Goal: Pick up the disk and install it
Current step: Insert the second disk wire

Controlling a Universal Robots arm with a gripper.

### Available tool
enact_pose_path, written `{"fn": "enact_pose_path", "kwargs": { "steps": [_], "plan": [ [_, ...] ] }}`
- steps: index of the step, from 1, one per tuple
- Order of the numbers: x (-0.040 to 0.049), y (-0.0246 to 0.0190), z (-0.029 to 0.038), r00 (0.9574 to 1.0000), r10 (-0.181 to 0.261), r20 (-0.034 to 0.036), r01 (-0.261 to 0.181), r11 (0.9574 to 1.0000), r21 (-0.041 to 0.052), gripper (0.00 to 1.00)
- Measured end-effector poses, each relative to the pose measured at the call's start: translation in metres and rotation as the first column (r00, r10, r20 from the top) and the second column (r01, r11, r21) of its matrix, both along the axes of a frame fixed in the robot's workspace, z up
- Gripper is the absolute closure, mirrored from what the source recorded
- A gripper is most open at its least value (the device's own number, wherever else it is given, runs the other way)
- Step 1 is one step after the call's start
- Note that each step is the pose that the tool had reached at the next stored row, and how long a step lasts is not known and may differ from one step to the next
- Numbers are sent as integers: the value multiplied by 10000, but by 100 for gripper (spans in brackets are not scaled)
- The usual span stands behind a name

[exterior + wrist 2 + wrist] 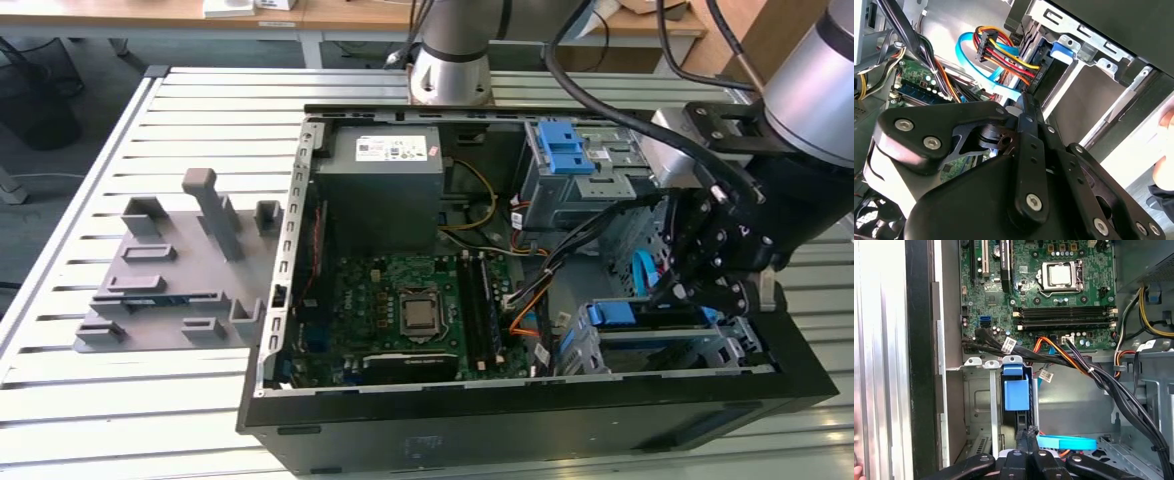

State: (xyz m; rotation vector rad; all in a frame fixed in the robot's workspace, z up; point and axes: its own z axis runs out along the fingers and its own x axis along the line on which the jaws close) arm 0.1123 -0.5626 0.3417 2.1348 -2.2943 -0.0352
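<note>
The disk [1016, 390] sits edge-on in the lower drive cage [971, 362] at the front corner of the open computer case, its blue bracket facing outward. The exterior view shows the disk [638, 318] in the cage at the case's lower right. My gripper [1028, 432] is shut, with its fingertips at the disk's dark end just below the blue bracket. In the second wrist view the gripper [1025, 102] points at the cage beside a blue tab [1061, 51]. In the exterior view the gripper [689, 298] hangs over the cage.
A cable bundle [1074, 360] and a blue flat cable [1066, 442] run close to the cage. The motherboard [414, 310], a grey power-supply box [387, 160] and an upper cage with a blue latch [561, 150] fill the case. A grey fixture [174, 270] lies on the slatted table.
</note>
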Motion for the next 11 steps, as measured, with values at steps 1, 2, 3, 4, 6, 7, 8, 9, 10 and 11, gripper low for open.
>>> {"fn": "enact_pose_path", "kwargs": {
  "steps": [1, 2, 3, 4, 6, 7, 8, 9, 10, 11],
  "plan": [
    [0, 0, 9, 10000, 0, 0, 0, 10000, -1, 89],
    [0, 0, 19, 10000, 0, 0, 0, 10000, -1, 89],
    [0, 0, 29, 10000, 0, 0, 0, 10000, 0, 89],
    [0, 0, 50, 10000, 0, 0, 0, 10000, -1, 89],
    [0, 0, 54, 10000, 0, 0, 0, 10000, 0, 89],
    [0, 0, 54, 10000, 0, 0, 0, 10000, -1, 89],
    [0, 0, 54, 10000, 0, 0, 0, 10000, 0, 89],
    [0, 0, 54, 10000, 0, 0, 0, 10000, 0, 89],
    [0, 0, 54, 10000, 0, 0, 0, 10000, 0, 89],
    [0, 0, 55, 10000, 0, 0, 0, 10000, -1, 89]
  ]
}}
